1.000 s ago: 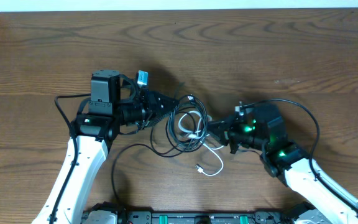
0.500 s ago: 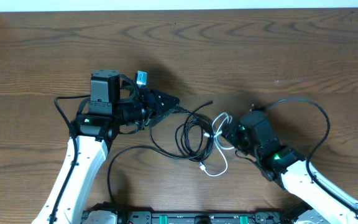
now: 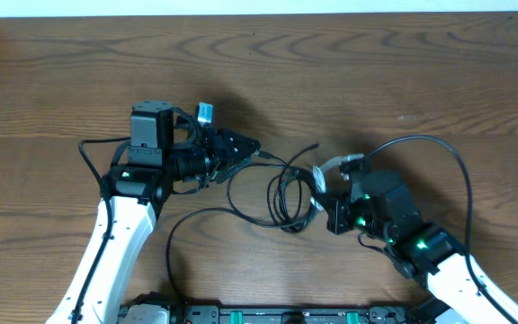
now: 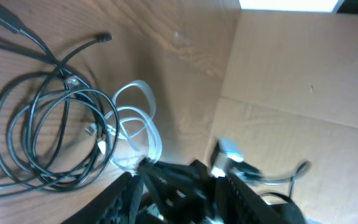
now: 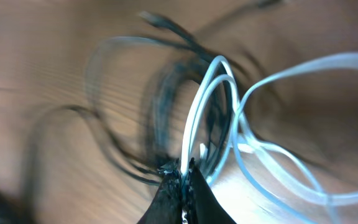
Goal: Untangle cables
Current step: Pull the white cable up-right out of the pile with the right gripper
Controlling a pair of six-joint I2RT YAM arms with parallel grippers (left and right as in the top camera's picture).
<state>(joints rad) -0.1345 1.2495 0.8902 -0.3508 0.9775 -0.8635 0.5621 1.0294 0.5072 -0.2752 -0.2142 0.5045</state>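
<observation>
The cables lie mid-table: a loose black coil [image 3: 284, 193] with a plug end [image 3: 314, 146] pointing far right, and a whitish strand [image 3: 318, 177] looped at its right side. My right gripper [image 3: 320, 200] is shut on that strand, and the right wrist view shows it pinched at the fingertips [image 5: 185, 169]. My left gripper [image 3: 248, 148] sits just left of the coil with its fingers apart, and one black cord runs up to its tips. In the left wrist view the black coil [image 4: 45, 134] and the white loops [image 4: 135, 118] lie ahead of the left gripper [image 4: 182, 186].
The left arm's thick black wire [image 3: 174, 225] curves over the near table. The right arm's wire [image 3: 443, 153] arches on the right. A cardboard wall [image 4: 297, 93] stands beyond the table in the left wrist view. The table's far edge [image 3: 259, 13] runs along the top.
My left gripper's fingers have not moved. The right gripper has drawn the whitish strand to the right, its tail has left the table, and the black coil has shifted right.
</observation>
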